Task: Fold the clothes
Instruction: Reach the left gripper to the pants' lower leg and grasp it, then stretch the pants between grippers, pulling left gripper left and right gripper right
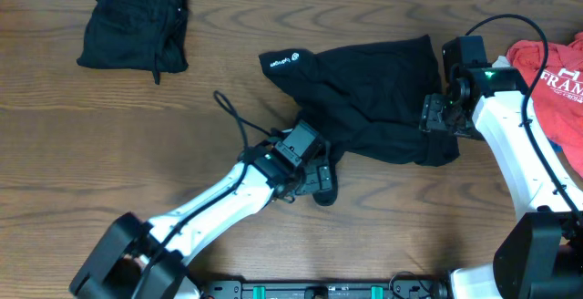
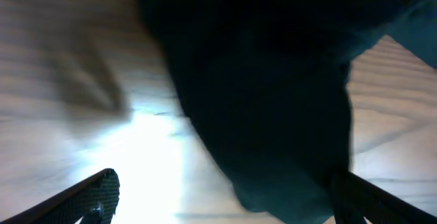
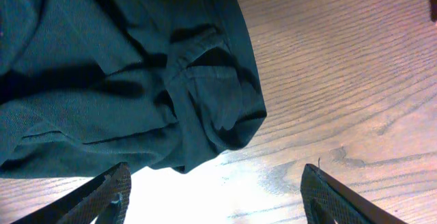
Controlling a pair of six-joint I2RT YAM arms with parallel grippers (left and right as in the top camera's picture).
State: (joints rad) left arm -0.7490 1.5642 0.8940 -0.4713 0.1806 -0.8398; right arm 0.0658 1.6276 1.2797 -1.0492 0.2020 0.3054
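Crosswise, black top (image 1: 373, 94) lying left-right, logo end leftward, left hand (image 1: 317, 179), right hand (image 1: 435, 115), both spread wide.

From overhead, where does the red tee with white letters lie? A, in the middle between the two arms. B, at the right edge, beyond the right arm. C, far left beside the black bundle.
B: the red tee sits at the right edge, past the right arm; the black top fills the middle.

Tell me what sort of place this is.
Probably a robotics test bench: a left arm and right arm work at a wooden table, with a black top, a folded black garment and a red tee.
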